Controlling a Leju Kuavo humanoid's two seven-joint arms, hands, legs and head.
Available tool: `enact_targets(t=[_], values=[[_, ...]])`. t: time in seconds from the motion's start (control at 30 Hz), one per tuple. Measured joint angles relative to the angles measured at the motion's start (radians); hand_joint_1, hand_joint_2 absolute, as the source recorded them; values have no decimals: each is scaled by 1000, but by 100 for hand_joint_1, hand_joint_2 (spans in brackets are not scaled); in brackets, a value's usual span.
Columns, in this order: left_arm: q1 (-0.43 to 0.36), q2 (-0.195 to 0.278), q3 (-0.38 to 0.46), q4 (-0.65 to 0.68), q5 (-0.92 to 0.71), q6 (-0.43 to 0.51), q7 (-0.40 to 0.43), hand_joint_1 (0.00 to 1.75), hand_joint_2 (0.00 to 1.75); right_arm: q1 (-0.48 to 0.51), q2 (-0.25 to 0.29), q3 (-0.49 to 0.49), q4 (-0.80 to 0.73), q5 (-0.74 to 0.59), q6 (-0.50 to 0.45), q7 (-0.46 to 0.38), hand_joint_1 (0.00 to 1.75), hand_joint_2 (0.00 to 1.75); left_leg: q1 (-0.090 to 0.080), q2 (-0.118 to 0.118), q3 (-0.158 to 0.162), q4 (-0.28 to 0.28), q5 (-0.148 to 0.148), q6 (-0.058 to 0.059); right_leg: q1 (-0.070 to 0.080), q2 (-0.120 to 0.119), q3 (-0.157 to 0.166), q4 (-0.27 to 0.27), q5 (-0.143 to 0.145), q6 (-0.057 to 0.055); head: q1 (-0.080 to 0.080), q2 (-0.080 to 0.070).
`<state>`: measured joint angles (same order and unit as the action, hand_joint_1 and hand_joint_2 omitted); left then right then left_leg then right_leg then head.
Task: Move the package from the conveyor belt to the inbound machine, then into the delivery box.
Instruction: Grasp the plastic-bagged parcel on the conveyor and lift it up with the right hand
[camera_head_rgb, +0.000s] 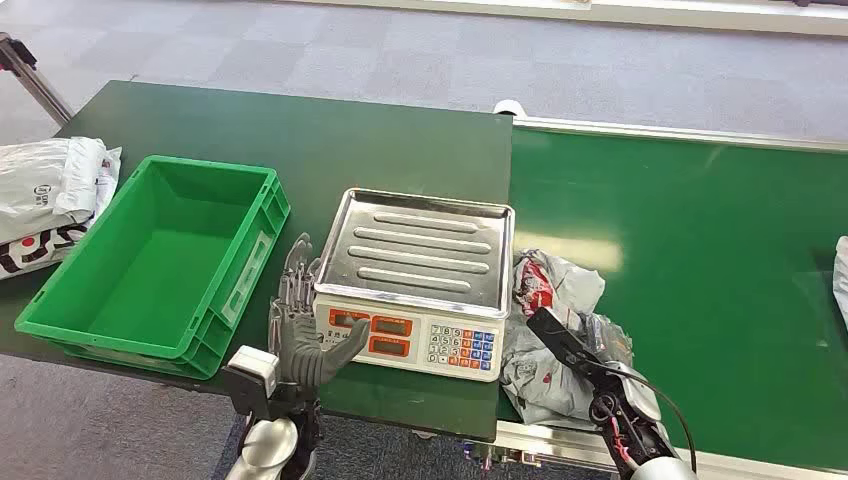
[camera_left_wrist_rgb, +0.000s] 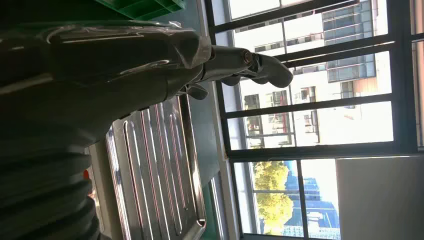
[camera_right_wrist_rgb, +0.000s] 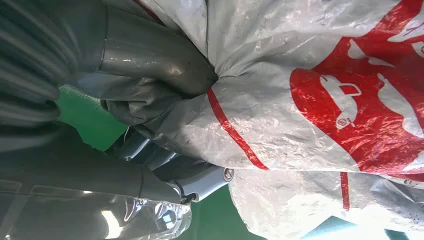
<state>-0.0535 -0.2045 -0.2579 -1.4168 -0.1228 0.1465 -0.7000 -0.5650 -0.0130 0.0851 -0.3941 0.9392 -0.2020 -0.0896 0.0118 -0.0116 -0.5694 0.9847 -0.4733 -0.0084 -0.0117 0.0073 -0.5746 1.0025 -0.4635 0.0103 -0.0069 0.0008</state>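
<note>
Green belt (camera_head_rgb: 700, 260) carries the package (camera_head_rgb: 555, 330) right of the scale (camera_head_rgb: 420, 285); right hand (camera_right_wrist_rgb: 165, 95) pinches its plastic and should lift clear of the tray rim, left hand (camera_head_rgb: 300, 320) spread, idle

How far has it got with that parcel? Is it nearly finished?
Early days. The right robot hand grips the grey-and-red package, which still lies on the green conveyor belt beside the scale. The scale's steel tray is bare and the green delivery box is empty, so weighing and boxing remain. The left robot hand holds nothing.
</note>
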Motion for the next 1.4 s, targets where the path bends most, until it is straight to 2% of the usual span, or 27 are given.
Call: enact_targets(t=[0.27,0.4,0.6,0.83,1.0,1.13,1.4], values=[[0,0,0,0,0,0,0,0,175,0,0,-3,0,-8,-5,-6,175,175,0,0,0,0,0,0,0,0,0,0,0,0,0,0],[1,-1,1,-4,-6,0,0,0,175,1,1,-33,-1,-61,-34,-51,175,175,0,0,0,0,0,0,0,0,0,0,0,0,0,0],[2,-3,3,-7,-14,3,0,0,175,7,7,-136,-53,-194,-143,-235,175,175,0,0,-1,0,0,0,0,0,-1,0,0,0,0,0],[0,-5,1,-7,-10,5,0,0,175,51,17,-245,-197,-334,-154,-410,175,175,0,0,-1,0,0,0,0,0,-2,0,0,0,0,0],[-14,-5,-2,-7,0,27,0,0,175,126,28,-311,-398,-630,-162,-592,175,175,0,-2,-2,0,0,0,0,-2,-2,0,0,0,0,0],[-21,-5,-2,-7,0,40,0,0,175,180,33,-348,-558,-728,-186,-608,175,175,0,0,-2,0,0,0,0,0,-2,0,0,0,0,0],[-22,-7,-2,-7,1,46,0,0,175,253,40,-351,-769,-815,-297,-610,175,175,0,0,-2,0,0,0,0,0,-3,0,0,0,0,0]])
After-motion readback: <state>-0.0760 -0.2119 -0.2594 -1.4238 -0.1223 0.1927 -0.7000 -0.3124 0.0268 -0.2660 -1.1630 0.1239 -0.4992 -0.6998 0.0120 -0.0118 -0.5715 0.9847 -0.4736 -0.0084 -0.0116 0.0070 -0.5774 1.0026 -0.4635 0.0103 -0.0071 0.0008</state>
